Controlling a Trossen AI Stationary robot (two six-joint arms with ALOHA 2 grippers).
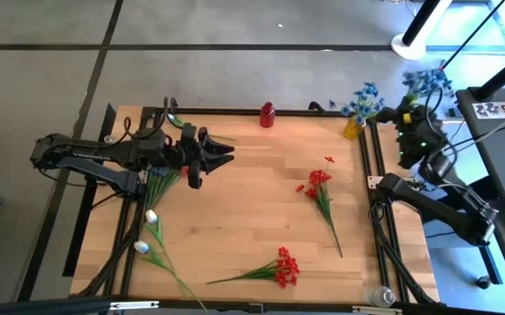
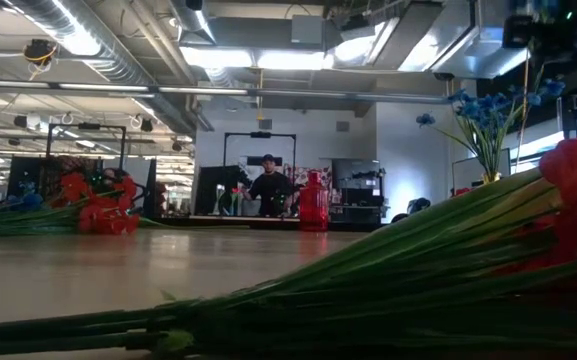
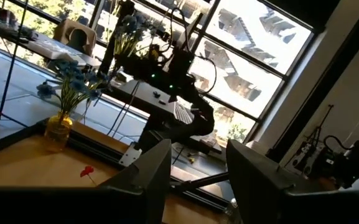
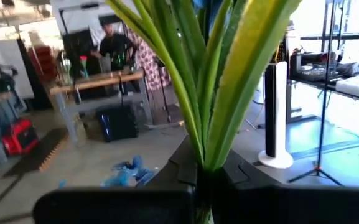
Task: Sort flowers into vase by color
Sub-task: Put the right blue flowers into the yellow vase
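Note:
My right gripper (image 1: 407,112) is off the table's far right corner, shut on a blue flower spray (image 1: 427,82). Close by, a yellow vase (image 1: 353,129) at the far right corner has blue flowers (image 1: 363,100) in it. A red vase (image 1: 268,115) stands at the far edge. Two red sprays (image 1: 320,188) (image 1: 280,268) lie flat on the table, and white flowers (image 1: 151,229) lie near the left edge. My left gripper (image 1: 220,150) is open over the far left part of the table, above a green, bluish spray (image 1: 160,179), touching nothing. My right gripper pinches the blue spray's green stems (image 4: 211,146) between its two fingers (image 4: 244,168). Several stems stand bunched together and rise straight out of the hold. The spray is lifted clear of the table, with its blossoms (image 1: 427,82) above and beyond the fingers.
Black rails (image 1: 370,166) frame the wooden table on its sides. Bare wood lies in the middle between the left gripper and the red sprays. A clear bottle (image 1: 380,297) sits at the near right corner. A person (image 2: 268,185) stands in the room beyond the table.

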